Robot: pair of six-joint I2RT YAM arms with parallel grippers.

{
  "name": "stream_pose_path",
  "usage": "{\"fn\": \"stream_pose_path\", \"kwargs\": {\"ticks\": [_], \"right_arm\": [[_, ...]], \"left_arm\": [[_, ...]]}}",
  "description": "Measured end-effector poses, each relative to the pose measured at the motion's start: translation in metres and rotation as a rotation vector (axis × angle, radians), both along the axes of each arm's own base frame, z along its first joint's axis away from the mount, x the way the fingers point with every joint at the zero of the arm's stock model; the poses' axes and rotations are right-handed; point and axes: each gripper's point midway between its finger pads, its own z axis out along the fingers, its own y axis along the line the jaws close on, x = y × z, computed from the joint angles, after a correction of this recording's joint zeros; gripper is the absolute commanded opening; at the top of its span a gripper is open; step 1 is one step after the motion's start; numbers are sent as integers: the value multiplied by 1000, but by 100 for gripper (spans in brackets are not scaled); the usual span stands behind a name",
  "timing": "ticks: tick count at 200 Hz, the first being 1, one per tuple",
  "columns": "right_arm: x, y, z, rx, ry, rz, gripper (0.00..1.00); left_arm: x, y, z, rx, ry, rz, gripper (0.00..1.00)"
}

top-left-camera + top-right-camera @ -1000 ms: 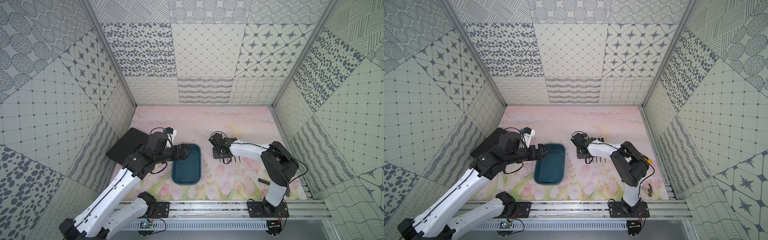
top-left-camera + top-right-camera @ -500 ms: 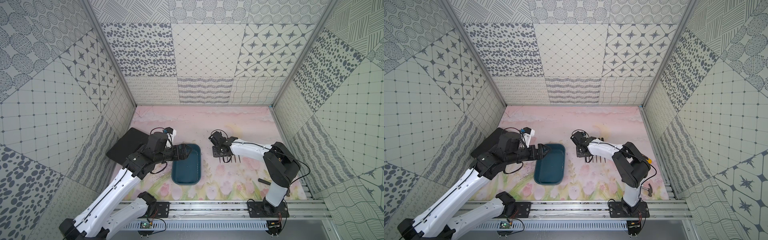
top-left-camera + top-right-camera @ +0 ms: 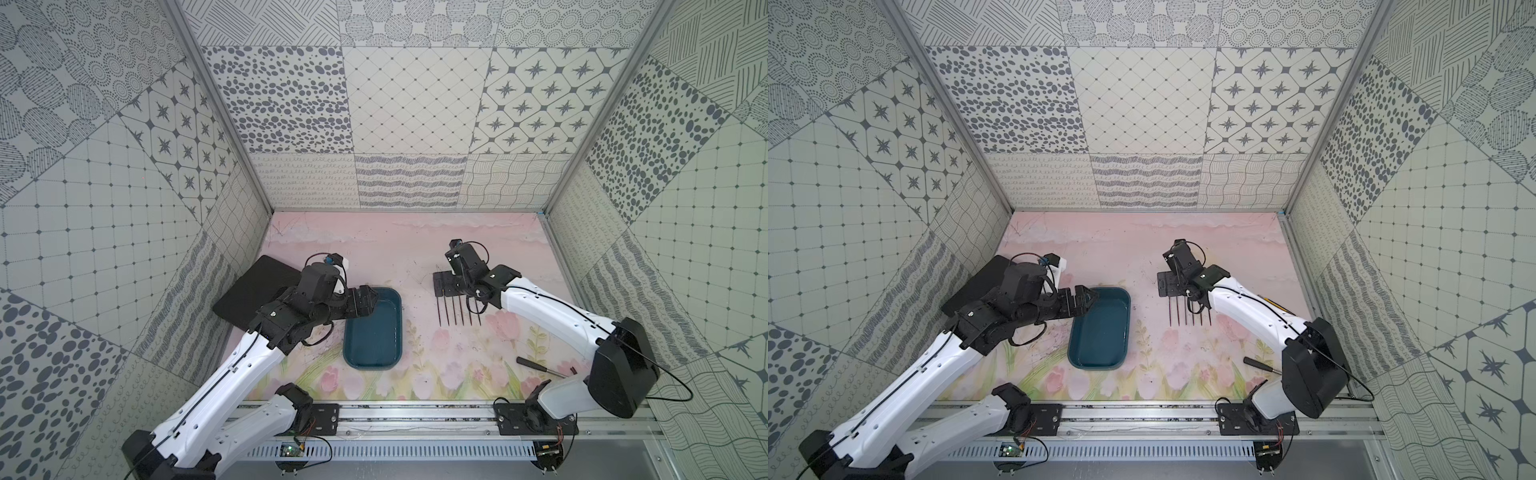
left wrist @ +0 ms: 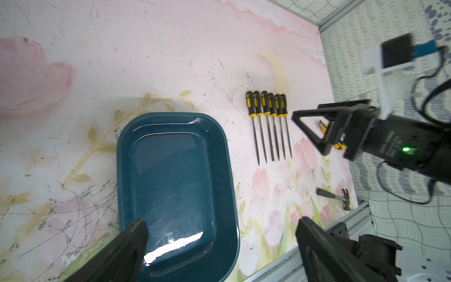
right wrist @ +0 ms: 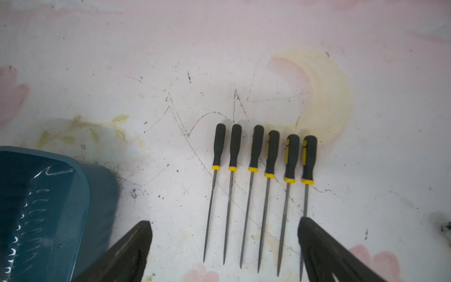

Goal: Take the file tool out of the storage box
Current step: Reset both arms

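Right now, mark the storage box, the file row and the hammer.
storage box (image 3: 374, 336): a top view, bare inner floor.
file row (image 5: 271, 153): right wrist view, handle of the fourth file counting from the box.
hammer (image 4: 329, 194): left wrist view, mid-handle.

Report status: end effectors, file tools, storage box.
Left end effector open, empty; right end effector open, empty. Six files rowed on mat beside storage box, box empty. Hammer lies well aside.

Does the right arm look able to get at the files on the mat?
Likely yes: the right gripper hangs open directly above the files, which lie side by side on bare mat, clear of the box.
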Motion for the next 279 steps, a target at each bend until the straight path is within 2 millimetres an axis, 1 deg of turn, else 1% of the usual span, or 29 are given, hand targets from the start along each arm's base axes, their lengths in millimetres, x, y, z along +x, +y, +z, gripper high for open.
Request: {"fn": "stream_pose_path", "kwargs": {"ticks": [10,20,24,42,55,67,79,97,107,118,133,148,163,181,204,235,279], "right_arm": [[4,-14,10,21,-32,-12,98],[9,-31,19,43,-62,-35,98],[10,-36,21,54,-69,-41,98],[20,-72,26,101,-115,-105,98],[24,-96,21,131,-135,-149,98],[27,-119,12,145,-155,-199,98],[27,-133,0,165,-164,-224,98],[28,-152,-18,186,-175,-262,98],[30,-161,-24,184,-186,-279,98],[34,-170,-26,171,-219,-288,98],[38,-175,-26,148,-290,-274,98],[39,-176,-29,129,-350,-250,98],[41,-177,-34,112,-379,-235,98],[47,-179,-41,91,-405,-224,98],[52,-182,-45,70,-436,-219,98],[47,-184,-47,63,-499,-216,98],[31,-188,-71,53,-535,-236,98]], "left_arm": [[3,3,-1,19,-2,15,99],[7,6,-3,36,-3,29,99],[8,6,-3,42,-4,33,99],[13,12,-4,77,-15,55,99],[18,18,-7,105,-20,74,99],[23,23,-9,125,-21,91,99],[29,28,-13,144,-31,109,99],[37,39,-25,176,-40,141,99],[41,46,-34,190,-37,163,99],[46,56,-44,202,-30,192,99],[53,68,-53,218,-27,226,99],[61,77,-59,243,-40,247,99],[68,83,-65,268,-56,257,99],[77,93,-73,287,-71,272,99],[88,104,-86,309,-87,283,99],[98,117,-113,327,-96,285,99],[104,135,-143,337,-134,287,99]]}}
